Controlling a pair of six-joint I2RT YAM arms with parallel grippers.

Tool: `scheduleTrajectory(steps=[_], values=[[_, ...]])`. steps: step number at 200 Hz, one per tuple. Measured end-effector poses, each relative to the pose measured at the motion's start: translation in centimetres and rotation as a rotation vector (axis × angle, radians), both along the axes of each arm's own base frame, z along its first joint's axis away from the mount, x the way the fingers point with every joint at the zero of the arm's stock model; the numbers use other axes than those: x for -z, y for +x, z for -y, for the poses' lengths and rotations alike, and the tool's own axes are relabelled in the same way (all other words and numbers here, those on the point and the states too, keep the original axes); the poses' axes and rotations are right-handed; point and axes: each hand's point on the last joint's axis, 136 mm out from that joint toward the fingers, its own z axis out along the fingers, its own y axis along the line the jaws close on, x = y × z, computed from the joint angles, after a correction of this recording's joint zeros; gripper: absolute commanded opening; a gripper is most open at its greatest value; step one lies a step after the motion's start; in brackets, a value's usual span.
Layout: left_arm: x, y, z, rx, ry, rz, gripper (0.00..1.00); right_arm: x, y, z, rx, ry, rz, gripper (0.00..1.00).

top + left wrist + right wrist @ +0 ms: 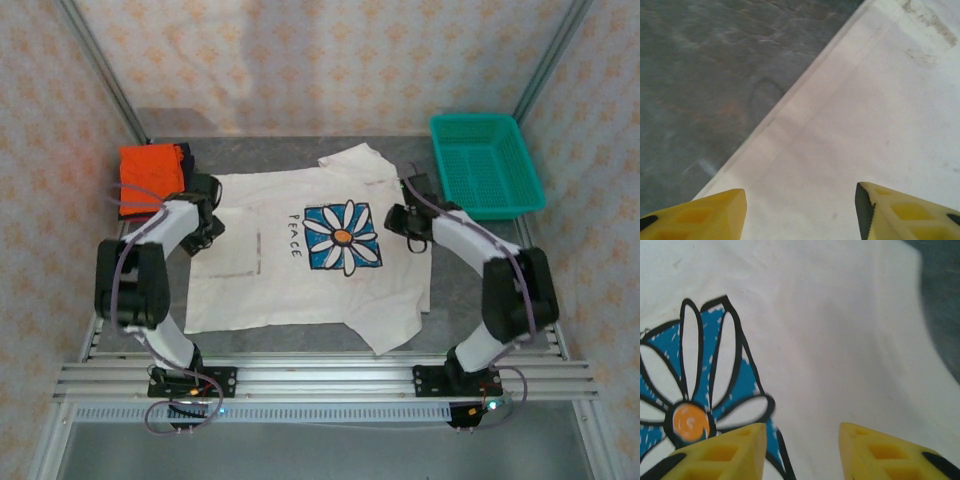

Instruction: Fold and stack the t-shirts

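White t-shirt [270,280]: flat on the counter [280,150], print up.
Left jaws: released over its hem [785,115].
Right jaws: released beside its daisy [690,420].
Fold tip: pinch both ends level, lift together.
Orange t-shirt [150,170]: beyond its far-left corner.

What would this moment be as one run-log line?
white t-shirt: spread flat, unfolded | left gripper: open above its edge | right gripper: open beside daisy print | orange t-shirt: far left
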Motion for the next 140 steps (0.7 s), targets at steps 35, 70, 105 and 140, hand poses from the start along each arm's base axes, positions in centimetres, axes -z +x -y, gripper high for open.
scheduleTrajectory(steps=[35, 70, 105, 140], values=[[3.7, 1.9, 0.8, 0.016, -0.044, -0.081, 0.51, 3.5, 2.5, -1.6, -0.017, -0.006, -0.049, 0.34], [4.1, 4.9, 1.5, 0.038, -0.07, -0.074, 0.5, 6.0, 3.2, -1.3, -0.007, -0.024, -0.098, 0.33], [4.0, 7.1, 1.5, 0.044, -0.068, -0.076, 0.5, 6.1, 5.2, 0.0, 0.032, -0.016, -0.091, 0.33], [3.8, 10.6, 1.6, 0.06, -0.067, -0.065, 0.5, 5.9, 8.6, 1.6, 0.078, 0.001, -0.073, 0.34]])
